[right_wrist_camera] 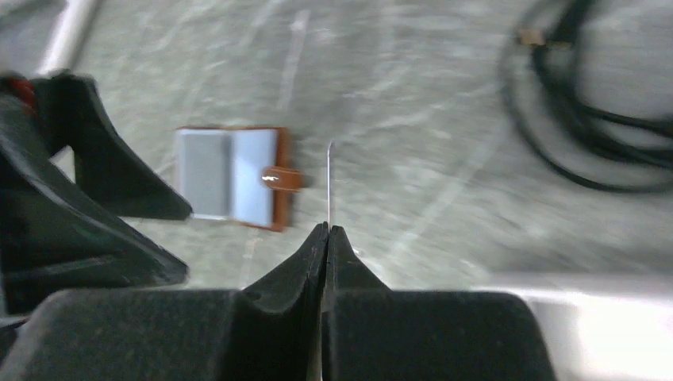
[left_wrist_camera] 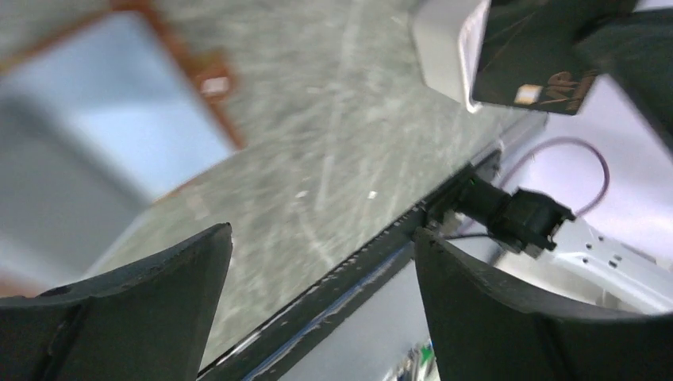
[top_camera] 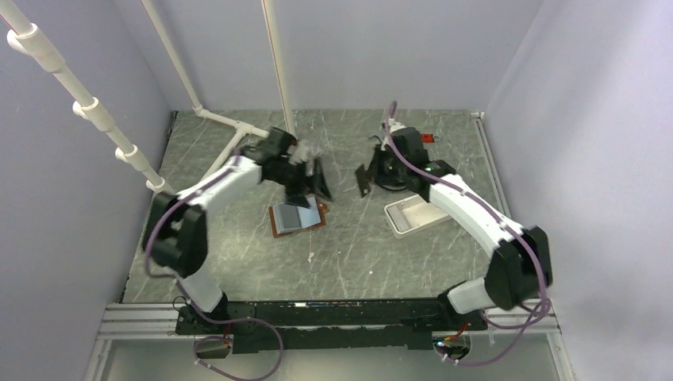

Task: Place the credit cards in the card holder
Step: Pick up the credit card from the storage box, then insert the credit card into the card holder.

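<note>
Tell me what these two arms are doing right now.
The right gripper is shut on a dark credit card, held up off the table. The brown card holder lies open on the table between the arms. The left gripper hangs open just beyond it, holding nothing. A white tray sits by the right arm. The card is not yet in the holder.

Top view looks down from behind; both wrist views sit low over the bench [top_camera: 357, 262], sharing the wallet [right_wrist_camera: 230, 186].
</note>
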Available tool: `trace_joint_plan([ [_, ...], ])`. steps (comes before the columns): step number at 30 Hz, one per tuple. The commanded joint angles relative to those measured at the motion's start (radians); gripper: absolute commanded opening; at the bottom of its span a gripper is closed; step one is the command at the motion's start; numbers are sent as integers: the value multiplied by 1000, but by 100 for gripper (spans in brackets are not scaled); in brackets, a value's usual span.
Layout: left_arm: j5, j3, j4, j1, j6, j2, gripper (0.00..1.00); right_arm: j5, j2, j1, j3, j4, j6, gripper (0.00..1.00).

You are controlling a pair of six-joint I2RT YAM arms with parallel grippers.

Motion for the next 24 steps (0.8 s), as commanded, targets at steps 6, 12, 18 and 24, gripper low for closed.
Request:
trace_joint_plan([
  [6,-261,-137,-249,314,161,-144,98,-574,398,141,89,560,313,0],
  [12,-199,-182,-136,356,147,-36,86,-676,576,164,91,748,418,0],
  [18,-215,-199,-101,364,157,28,69,-684,618,155,60,746,383,0],
  [24,-245,-223,-110,379,165,59,58,-699,616,132,9,776,390,0],
])
